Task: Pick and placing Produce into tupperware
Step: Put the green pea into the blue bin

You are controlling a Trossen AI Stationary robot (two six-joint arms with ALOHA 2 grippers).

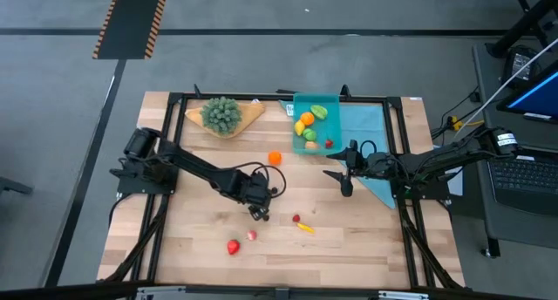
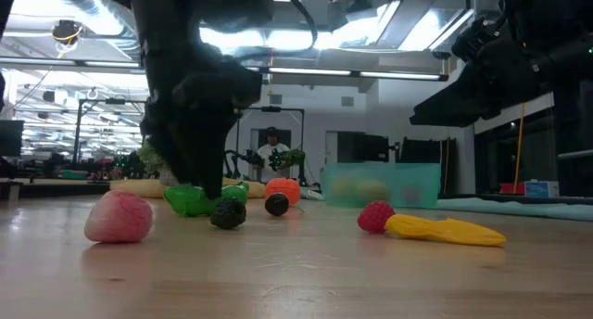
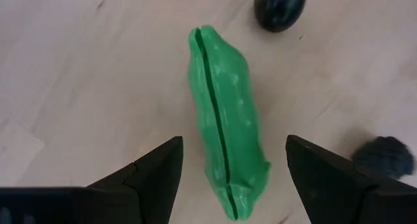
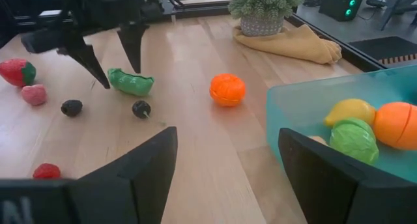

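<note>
While right hand (image 1: 346, 180) waits spread nr tupperware (image 1: 316, 126), left hand (image 3: 233, 160) straddles green pea pod (image 3: 225, 120), fingers apart.

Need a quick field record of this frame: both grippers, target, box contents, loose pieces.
left gripper: open, fingers straddling the green pea pod on the table, not closed on it
right gripper: open, empty, waiting beside the tupperware
in tupperware: lemon, green cabbage piece, orange piece; more in the high view
loose on table: orange, strawberry, pink piece, two dark berries, raspberry, yellow piece
</note>
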